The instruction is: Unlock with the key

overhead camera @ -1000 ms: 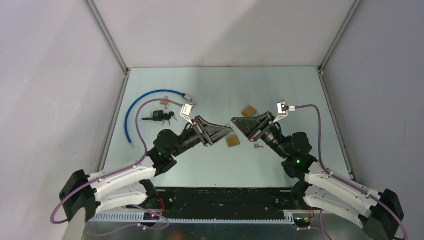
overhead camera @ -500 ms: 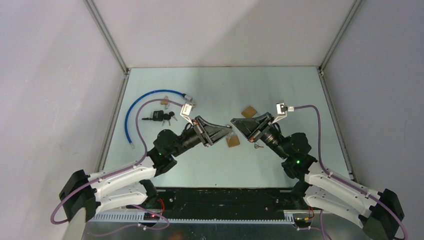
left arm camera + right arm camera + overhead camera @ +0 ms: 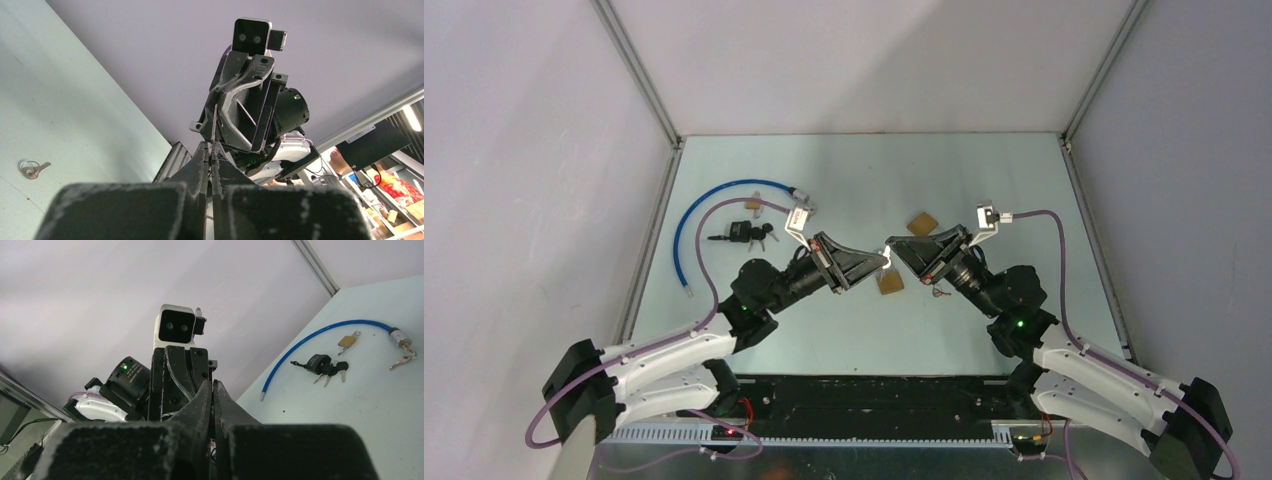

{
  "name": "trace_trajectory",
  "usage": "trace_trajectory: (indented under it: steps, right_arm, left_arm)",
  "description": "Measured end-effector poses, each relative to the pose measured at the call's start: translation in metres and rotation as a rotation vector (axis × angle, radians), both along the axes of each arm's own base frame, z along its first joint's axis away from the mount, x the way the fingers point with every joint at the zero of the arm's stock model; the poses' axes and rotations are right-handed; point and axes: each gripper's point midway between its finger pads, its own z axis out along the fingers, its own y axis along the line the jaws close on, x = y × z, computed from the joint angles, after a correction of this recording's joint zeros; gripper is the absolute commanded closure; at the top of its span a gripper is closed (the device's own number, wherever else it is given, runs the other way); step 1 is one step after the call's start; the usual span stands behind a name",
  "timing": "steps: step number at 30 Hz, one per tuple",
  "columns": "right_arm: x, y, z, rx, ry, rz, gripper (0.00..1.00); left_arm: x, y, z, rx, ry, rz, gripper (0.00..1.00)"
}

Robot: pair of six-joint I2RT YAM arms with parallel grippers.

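My left gripper (image 3: 884, 257) and right gripper (image 3: 890, 247) meet tip to tip above the table's middle. A thin silver key (image 3: 214, 122), seen edge-on, sticks out of the shut left fingers (image 3: 202, 160) and reaches the tip of the right gripper (image 3: 215, 101). The right fingers (image 3: 204, 395) are pressed together with only a thin slit between them, and the key's far end seems to sit in it. A brass padlock (image 3: 889, 283) lies on the table just below the tips. A second brass padlock (image 3: 922, 222) lies behind them.
A small key ring (image 3: 939, 292) lies on the table under the right gripper; it also shows in the left wrist view (image 3: 32, 169). A blue cable lock (image 3: 714, 200), a small brass padlock (image 3: 752, 203) and a bunch of black keys (image 3: 744, 233) lie at the back left.
Almost nothing. The right gripper's tip has edged very slightly towards the left gripper's tip; both arms otherwise hold still.
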Motion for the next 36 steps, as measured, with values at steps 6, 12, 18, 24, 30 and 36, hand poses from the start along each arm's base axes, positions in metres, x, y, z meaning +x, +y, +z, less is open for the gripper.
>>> trace_trajectory:
  steps: [6,12,18,24,30,36]
  right_arm:
    - [0.005,-0.001,-0.014,-0.055,0.029,-0.020,0.42]
    - [0.024,-0.006,-0.035,-0.202,0.140,-0.094,0.15]
    - [0.048,-0.010,-0.055,-0.406,0.275,-0.159,0.05]
    - [0.064,-0.010,-0.153,-0.780,0.530,-0.164,0.01]
    - [0.058,-0.028,-0.235,-1.100,0.729,-0.159,0.01]
    - [0.079,-0.017,-0.261,-1.230,0.788,-0.125,0.01]
  left_arm:
    - [0.014,0.010,-0.014,0.011,0.041,0.040,1.00]
    - [0.039,0.034,-0.076,0.110,0.180,0.135,1.00]
    - [0.055,0.063,-0.118,0.192,0.287,0.228,1.00]
    - [0.061,0.089,-0.144,0.232,0.348,0.305,1.00]
    - [0.054,0.104,-0.167,0.269,0.398,0.334,1.00]
    - [0.049,0.115,-0.172,0.275,0.411,0.354,1.00]
